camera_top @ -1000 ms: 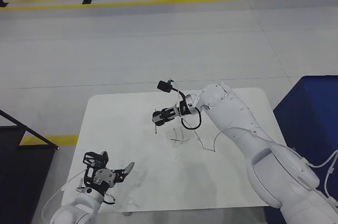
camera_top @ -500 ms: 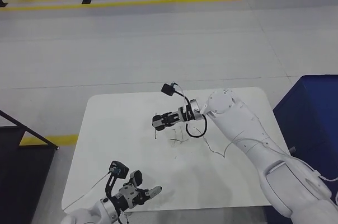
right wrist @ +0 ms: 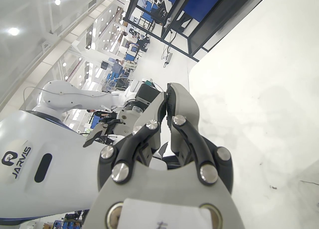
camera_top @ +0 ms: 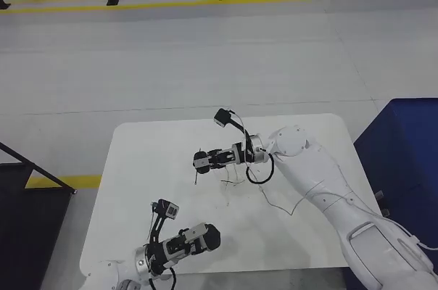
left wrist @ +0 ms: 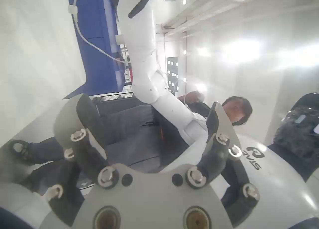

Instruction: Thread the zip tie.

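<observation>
Above the middle of the table [camera_top: 132, 167], the right gripper [camera_top: 197, 161] is clenched, apparently on a thin dark zip tie [camera_top: 196, 176] trailing toward the table's robot-side edge, where the left gripper [camera_top: 209, 237] hovers spread wide and empty.

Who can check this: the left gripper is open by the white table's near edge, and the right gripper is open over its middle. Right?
Not quite: the right gripper is shut, as the right wrist view shows, its fingers pressed together. The top view shows a thin strip, seemingly the zip tie, hanging from it. The left gripper is open by the white table's near edge.
</observation>
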Motion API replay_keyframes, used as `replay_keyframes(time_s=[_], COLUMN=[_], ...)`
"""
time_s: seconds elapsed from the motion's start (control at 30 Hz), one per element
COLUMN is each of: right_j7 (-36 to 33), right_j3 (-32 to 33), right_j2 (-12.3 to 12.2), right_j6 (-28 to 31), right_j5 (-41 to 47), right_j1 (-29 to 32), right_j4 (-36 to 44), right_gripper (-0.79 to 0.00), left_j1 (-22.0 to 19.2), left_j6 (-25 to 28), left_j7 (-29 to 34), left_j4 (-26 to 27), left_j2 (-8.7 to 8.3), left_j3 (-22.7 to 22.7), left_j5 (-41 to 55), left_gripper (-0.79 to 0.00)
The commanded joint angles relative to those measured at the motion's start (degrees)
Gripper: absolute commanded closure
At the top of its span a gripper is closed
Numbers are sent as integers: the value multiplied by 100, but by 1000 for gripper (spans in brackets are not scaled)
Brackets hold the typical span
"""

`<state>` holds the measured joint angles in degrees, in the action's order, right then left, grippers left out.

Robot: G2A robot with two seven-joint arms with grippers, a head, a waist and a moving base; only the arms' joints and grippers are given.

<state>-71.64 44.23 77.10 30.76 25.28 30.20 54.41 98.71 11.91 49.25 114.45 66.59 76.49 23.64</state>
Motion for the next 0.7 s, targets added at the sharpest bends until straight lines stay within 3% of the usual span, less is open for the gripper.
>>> replay_keyframes(time_s=[0.0,0.13,0.27,0.3,0.47,0.57,0.6,0.67], right_j7=[-7,-92,-104,-122,-61,-31,-24,-21], right_j3=[33,143,279,311,473,547,572,614], right_j2=[-18,-57,-102,-115,-176,-207,-218,-236], right_j6=[-71,-58,-12,2,31,6,-7,-31], right_j5=[25,178,278,280,225,171,157,125], right_j1=[93,274,436,469,624,702,726,763], right_j4=[181,425,547,582,737,824,843,894], right_gripper=[0,0,0,0,0,0,0,0], left_j1=[-31,-307,-439,-458,-542,-546,-543,-532], left_j6=[42,830,1323,1397,1628,1803,1856,1927], left_j7=[-772,-2004,-2532,-2660,-3026,-3143,-3175,-3195], left_j4=[20,-249,-504,-586,-804,-857,-867,-863], left_j2=[61,190,278,287,336,354,361,371], left_j3=[-63,-368,-632,-643,-799,-836,-855,-890], left_j5=[626,621,726,530,-24,-247,-276,-265], left_gripper=[-785,-785,-785,-683,-597,-471,-394,-348])
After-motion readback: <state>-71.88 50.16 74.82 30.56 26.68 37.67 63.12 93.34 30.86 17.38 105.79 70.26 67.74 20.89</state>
